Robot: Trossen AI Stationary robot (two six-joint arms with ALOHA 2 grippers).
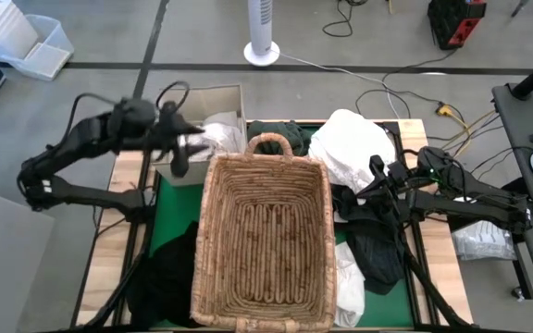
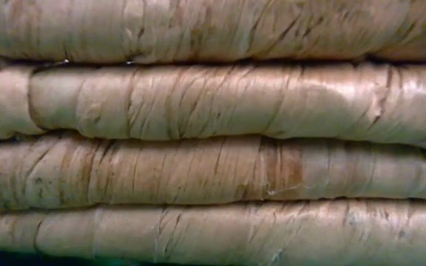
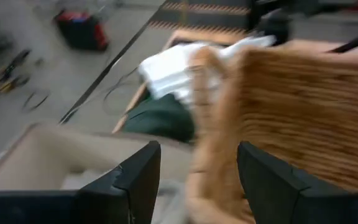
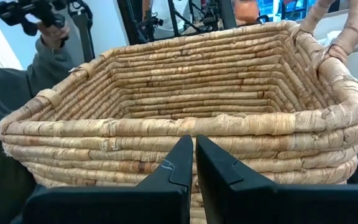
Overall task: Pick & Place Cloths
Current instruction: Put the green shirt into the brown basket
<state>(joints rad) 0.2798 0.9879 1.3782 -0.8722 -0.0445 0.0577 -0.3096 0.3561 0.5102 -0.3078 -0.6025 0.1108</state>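
Note:
A wicker basket (image 1: 213,231) stands mid-table and fills the low view (image 2: 213,133). White cloths lie at its far right (image 1: 350,148), far left (image 1: 222,137) and near right (image 1: 348,282). A dark green cloth (image 1: 280,129) sits behind the handle. Black cloths lie near left (image 1: 169,277) and right (image 1: 378,250). My left gripper (image 1: 181,148) (image 3: 197,149) is open, above a beige box (image 3: 55,155) beside the basket's far left corner. My right gripper (image 1: 375,176) (image 4: 194,140) is shut, level, facing the basket's right wall (image 4: 197,124) over a black cloth.
A bright green mat (image 1: 169,208) lies under the basket. The beige box (image 1: 206,97) stands at the far left. A clear plastic bag (image 1: 484,242) lies off the table's right edge. Beyond the far edge are a tower fan (image 1: 262,37) and cables on the floor.

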